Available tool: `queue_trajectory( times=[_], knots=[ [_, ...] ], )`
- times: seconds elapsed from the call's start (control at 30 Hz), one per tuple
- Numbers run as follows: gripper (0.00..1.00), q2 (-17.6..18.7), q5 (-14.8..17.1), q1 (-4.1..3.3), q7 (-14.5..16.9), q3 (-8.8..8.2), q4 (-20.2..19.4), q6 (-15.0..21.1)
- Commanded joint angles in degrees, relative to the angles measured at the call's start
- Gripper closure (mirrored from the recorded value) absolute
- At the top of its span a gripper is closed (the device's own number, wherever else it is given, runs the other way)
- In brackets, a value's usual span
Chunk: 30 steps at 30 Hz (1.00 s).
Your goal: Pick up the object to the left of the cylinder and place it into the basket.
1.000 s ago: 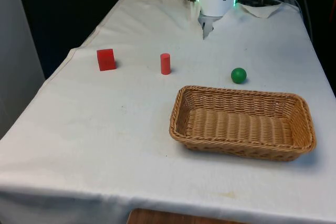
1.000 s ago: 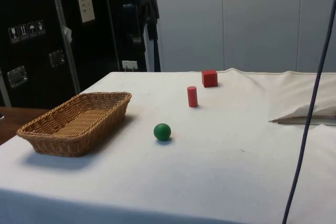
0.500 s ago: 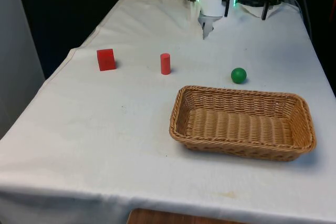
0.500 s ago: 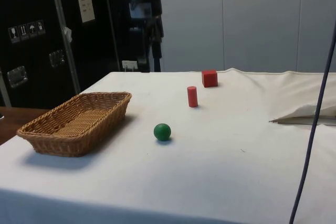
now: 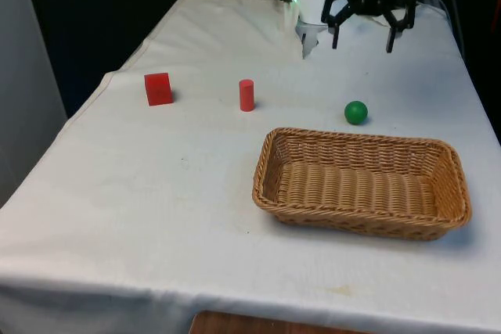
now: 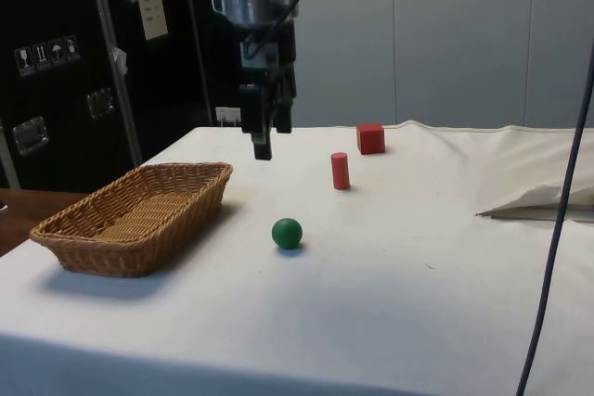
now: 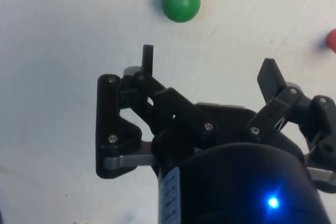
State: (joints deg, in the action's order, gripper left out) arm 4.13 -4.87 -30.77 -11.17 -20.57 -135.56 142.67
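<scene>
A red cube (image 5: 158, 88) sits toward the front view's left, with a small upright red cylinder (image 5: 246, 95) to its right. Further right lies a green ball (image 5: 356, 112), and a wicker basket (image 5: 360, 138) stands nearer the front edge. My gripper (image 5: 362, 43) hangs open and empty above the cloth, beyond the ball, far from the cube. In the side view the gripper (image 6: 264, 147) hovers between the basket (image 6: 111, 252) and the cylinder (image 6: 341, 171), with the cube (image 6: 370, 138) behind and the ball (image 6: 287, 233) in front. The wrist view shows the gripper (image 7: 209, 66) open, with the ball (image 7: 180, 0) ahead of the fingertips.
The robot's base (image 5: 316, 7) stands at the far end of the table. A raised fold of the cloth (image 6: 543, 206) and a dark cable (image 6: 555, 220) cross the side view's right. Bare white cloth lies between the cube and the basket.
The arm has come almost straight down; the open gripper now hangs low over the far part of the table, beyond the green ball. The objects have not moved.
</scene>
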Motion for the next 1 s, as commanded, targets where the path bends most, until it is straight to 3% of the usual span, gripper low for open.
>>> queue_trajectory(
  times=[0.0, 0.2, 0.23, 0.5, 0.53, 0.57, 0.8, 0.83, 0.87, 0.97],
  knots=[
    [0.0, 0.17, 1.43, 0.11, 1.03, 0.11, -0.57, 1.32],
    [0.0, 2.12, 4.58, 0.23, 3.15, 0.23, -1.95, 5.33],
    [0.0, 2.29, 3.5, 0.11, 2.41, -0.11, -1.55, 4.58],
    [0.0, 4.7, 8.42, 0.34, 5.84, 0.52, -3.32, 9.8],
    [0.0, 4.76, 6.82, 0.11, 4.76, -0.06, -2.81, 8.71],
    [0.0, 4.98, 8.88, 0.34, 6.13, 0.57, -3.44, 10.31],
    [0.0, 7.39, 12.26, 0.52, 8.42, 1.15, -4.35, 13.92],
    [0.0, 7.62, 10.49, 0.11, 7.22, 0.23, -3.9, 12.95],
    [0.0, 7.73, 12.66, 0.57, 8.65, 1.2, -4.47, 14.32],
    [0.0, 8.65, 13.92, 0.63, 9.45, 1.49, -4.7, 15.64]
  ],
)
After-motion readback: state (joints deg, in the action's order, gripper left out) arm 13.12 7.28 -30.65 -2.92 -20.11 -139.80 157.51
